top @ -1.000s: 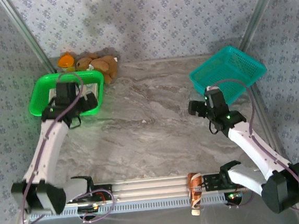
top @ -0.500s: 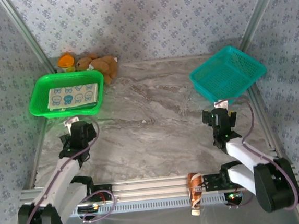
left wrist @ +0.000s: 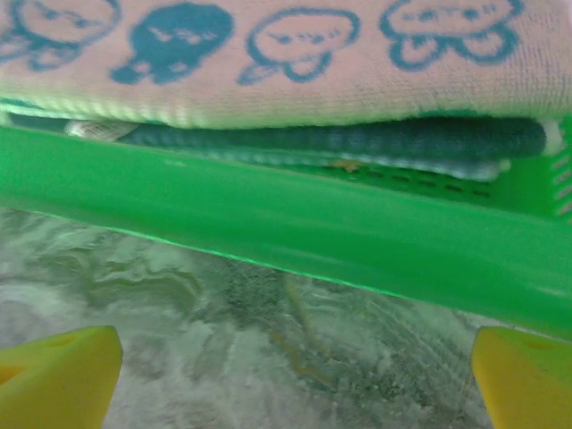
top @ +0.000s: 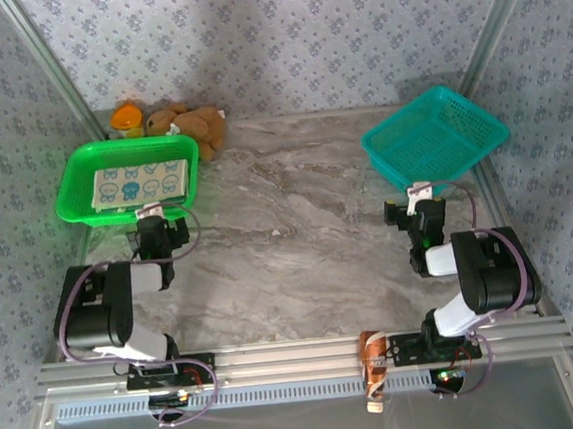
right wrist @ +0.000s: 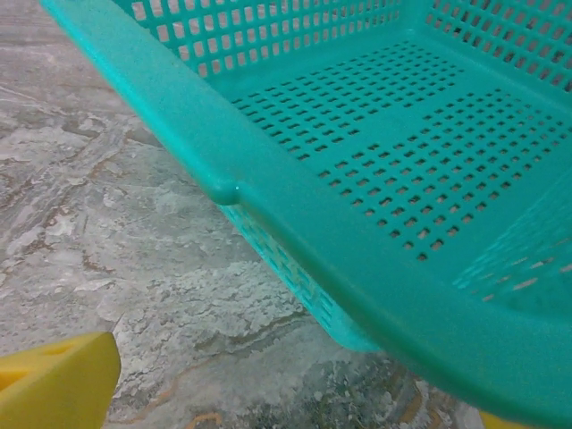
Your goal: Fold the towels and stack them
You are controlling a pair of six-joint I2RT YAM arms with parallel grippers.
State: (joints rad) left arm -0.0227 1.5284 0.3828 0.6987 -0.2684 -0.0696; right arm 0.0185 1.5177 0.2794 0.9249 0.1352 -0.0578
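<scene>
Left gripper [left wrist: 286,382] wide open, holds nothing, low over table [left wrist: 223,304]. Green tray [left wrist: 268,214] wall just ahead of its fingers. Towels [top: 140,184] stacked folded inside, past that wall: pale towel [left wrist: 268,63] with blue prints on top, blue-grey towel [left wrist: 375,138] under it. Right gripper [right wrist: 277,404] wide open, holds nothing, teal basket [right wrist: 295,232] rim just ahead. Brown toy [top: 193,125] just behind tray

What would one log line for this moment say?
towels: stacked in tray | basket: empty | left end effector: open, empty | right end effector: open, empty
</scene>
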